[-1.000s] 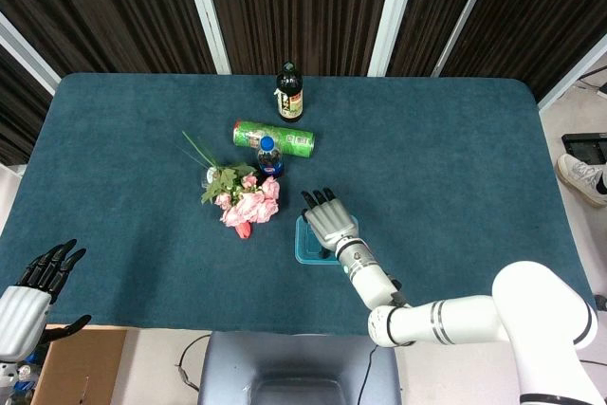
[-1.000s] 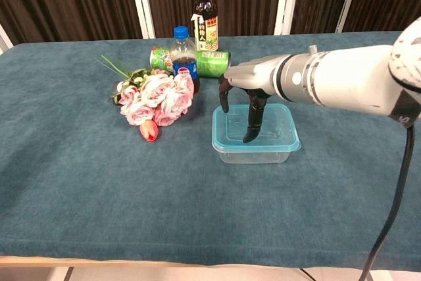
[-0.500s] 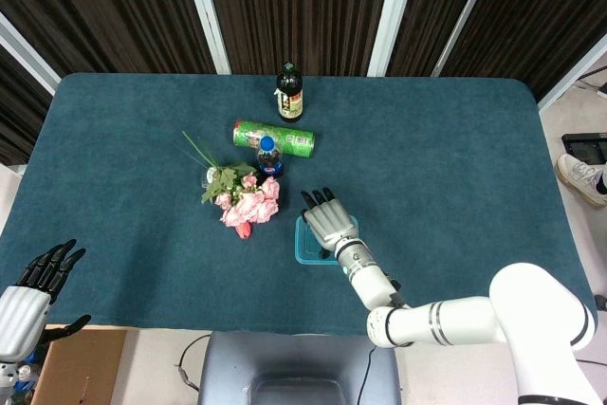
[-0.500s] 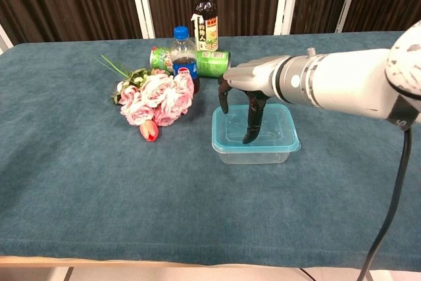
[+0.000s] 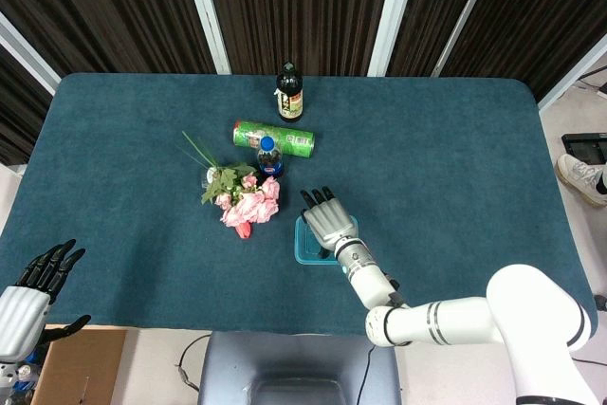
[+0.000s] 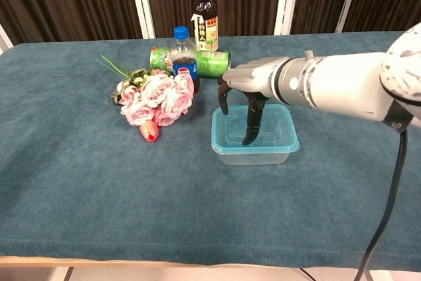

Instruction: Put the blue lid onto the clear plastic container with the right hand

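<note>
The clear plastic container stands on the teal table, right of the middle, and the blue lid lies on top of it. My right hand hovers over the lid's left half with its fingers apart and pointing down. The longest fingertip touches the lid; nothing is gripped. From the head view the right hand covers most of the lid. My left hand rests off the table's front left corner, with fingers spread and nothing in them.
A bunch of pink roses lies left of the container. Behind it stand a cola bottle, a green can on its side and a dark sauce bottle. A cardboard box sits below the table's front left.
The right hand and the lidded container have not moved sideways. The left hand has stayed put.
</note>
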